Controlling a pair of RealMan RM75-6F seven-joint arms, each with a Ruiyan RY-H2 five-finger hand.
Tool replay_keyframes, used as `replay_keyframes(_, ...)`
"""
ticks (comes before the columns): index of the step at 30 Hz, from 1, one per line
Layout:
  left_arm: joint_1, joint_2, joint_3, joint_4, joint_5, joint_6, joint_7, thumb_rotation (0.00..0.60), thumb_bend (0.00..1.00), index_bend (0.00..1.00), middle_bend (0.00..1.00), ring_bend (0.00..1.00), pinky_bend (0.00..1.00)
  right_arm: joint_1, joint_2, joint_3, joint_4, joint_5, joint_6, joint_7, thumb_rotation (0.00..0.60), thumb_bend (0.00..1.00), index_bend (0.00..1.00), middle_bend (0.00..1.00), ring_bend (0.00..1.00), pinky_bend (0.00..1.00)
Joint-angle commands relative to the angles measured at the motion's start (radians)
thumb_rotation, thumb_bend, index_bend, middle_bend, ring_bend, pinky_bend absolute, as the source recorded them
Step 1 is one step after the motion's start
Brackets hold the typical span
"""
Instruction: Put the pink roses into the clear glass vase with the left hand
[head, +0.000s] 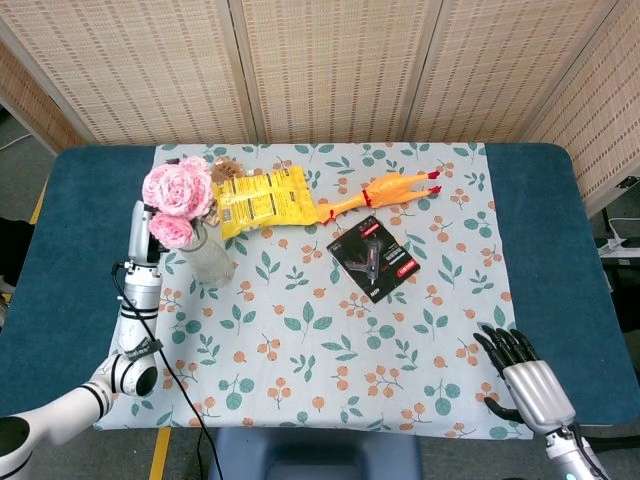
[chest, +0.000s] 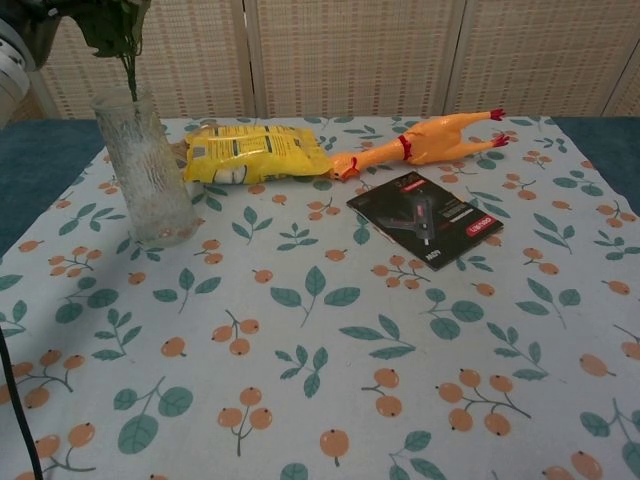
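The pink roses (head: 177, 193) hang directly over the clear glass vase (head: 207, 258), which stands upright at the table's left. My left hand (head: 153, 224) holds the bunch from the left and is mostly hidden behind the blooms. In the chest view the hand (chest: 35, 22) and the green leaves (chest: 113, 24) fill the top left corner. There the stem (chest: 130, 78) runs down to the mouth of the vase (chest: 150, 170). My right hand (head: 528, 385) rests open at the table's near right edge, holding nothing.
Right of the vase lie a yellow snack bag (head: 262, 200) and a small brown packet (head: 212, 192). A rubber chicken (head: 381, 191) lies further right, with a black package (head: 372, 257) in front of it. A woven screen (head: 330, 65) stands behind the table.
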Motion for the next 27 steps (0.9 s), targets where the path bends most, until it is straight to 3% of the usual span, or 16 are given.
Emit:
replay_keyframes(1,0.009,-0.006,0.045,0.015,0.033,-0.012,-0.019,0.6,0.42,0.0,0.02,0.01,0.05,0.0,0.001,-0.001,0.001,-0.002,0.001,0.003,0.6,0.14,0.0,0.0,0.0,0.0)
replay_keyframes(14,0.079,0.025,0.14,-0.008,0.092,0.023,-0.03,0.6,0.39,0.0,0.0,0.0,0.02,-0.002,0.002,-0.005,0.002,-0.017,0.006,0.008,0.6,0.14,0.0,0.0,0.0,0.0)
replay_keyframes(22,0.143,0.066,0.233,-0.019,0.136,0.028,0.091,0.6,0.35,0.0,0.0,0.0,0.02,0.0,-0.004,-0.012,0.003,-0.026,-0.002,0.002,0.6,0.14,0.0,0.0,0.0,0.0)
replay_keyframes(27,0.177,0.106,0.263,-0.04,0.144,0.034,0.203,0.6,0.34,0.0,0.0,0.0,0.02,-0.005,-0.001,-0.015,-0.001,-0.033,0.007,0.002,0.6,0.14,0.0,0.0,0.0,0.0)
